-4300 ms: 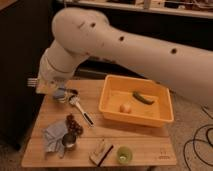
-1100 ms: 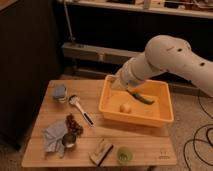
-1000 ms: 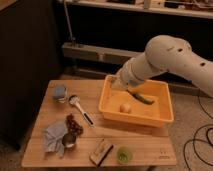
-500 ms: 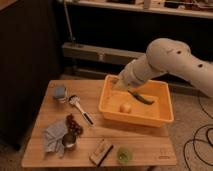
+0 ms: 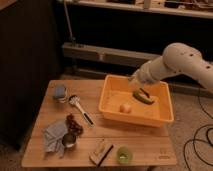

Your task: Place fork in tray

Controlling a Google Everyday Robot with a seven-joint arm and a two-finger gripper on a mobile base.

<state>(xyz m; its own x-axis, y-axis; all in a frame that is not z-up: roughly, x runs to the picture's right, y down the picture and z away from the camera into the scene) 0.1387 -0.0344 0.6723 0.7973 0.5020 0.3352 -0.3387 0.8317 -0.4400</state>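
The orange-yellow tray (image 5: 165, 119) stands on the right half of the wooden table (image 5: 47, 150). Inside it lie a green oblong item (image 5: 141, 97) and a small round pale-orange item (image 5: 126, 107). My white arm (image 5: 175, 62) reaches in from the right. Its gripper (image 5: 135, 80) hangs over the tray's far wall, just above the green item. I cannot make out the fork; it is hidden or too small to tell apart near the gripper.
Left of the tray lie a utensil with a white head and dark handle (image 5: 80, 109), a blue-grey can (image 5: 60, 92), dark grapes (image 5: 74, 124), a grey cloth (image 5: 53, 136) and a metal cup (image 5: 69, 140). A wooden block (image 5: 100, 151) and a green cup (image 5: 123, 155) sit near the front edge.
The arm came from the table's left side over to the tray. In the last second the gripper drifted slightly right and back, toward the tray's far wall.
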